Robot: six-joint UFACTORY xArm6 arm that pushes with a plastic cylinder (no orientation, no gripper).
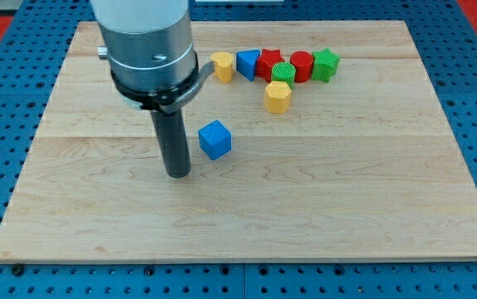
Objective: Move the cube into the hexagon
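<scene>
The blue cube (215, 139) lies on the wooden tabletop (346, 191) slightly left of centre, in the upper half, standing apart from all other blocks. The yellow hexagon (277, 97) sits nearby, toward the top edge and to the cube's right. Beyond it, a row near the top edge comprises a yellow block (223, 66), a blue triangular block (248, 63), a red star (268, 64), a green round block (283, 73), a red block (302, 66) and a green star (325, 64), closely packed. The rod ends in my tip (178, 174), just left of the cube and not touching it. There are no jaws on this arm, so no jaw state applies.
</scene>
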